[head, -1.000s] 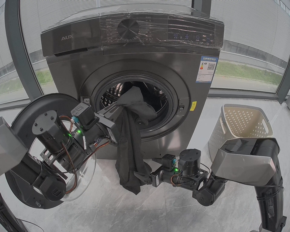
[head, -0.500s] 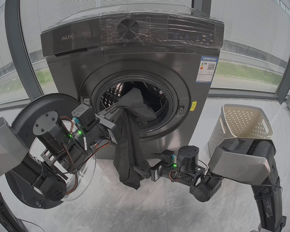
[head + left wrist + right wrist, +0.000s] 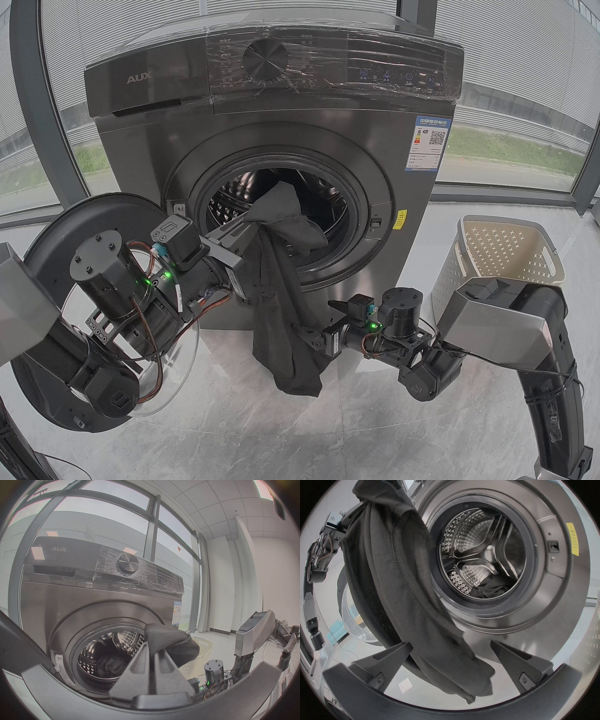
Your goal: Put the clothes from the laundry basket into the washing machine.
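The dark garment (image 3: 278,300) hung from the left gripper (image 3: 153,651), whose fingers we saw pressed together on a bunched top fold of the cloth, right at the mouth of the washing machine (image 3: 375,187). From that pinch the cloth fell down across the lower rim of the opening and in front of the machine's front panel, its bottom end dangling above the floor (image 3: 375,431). We found the right gripper (image 3: 450,645) low in front of the machine, with its jaws spread wide and the lower part of the garment hanging between them, not clamped. Inside the drum (image 3: 484,552) we noted a second dark piece of clothing (image 3: 490,587) lying at the bottom. The round door (image 3: 75,225) stood swung open on the left side of the machine. The laundry basket (image 3: 509,220), pale and perforated, stood on the floor just right of the machine, behind the right arm.
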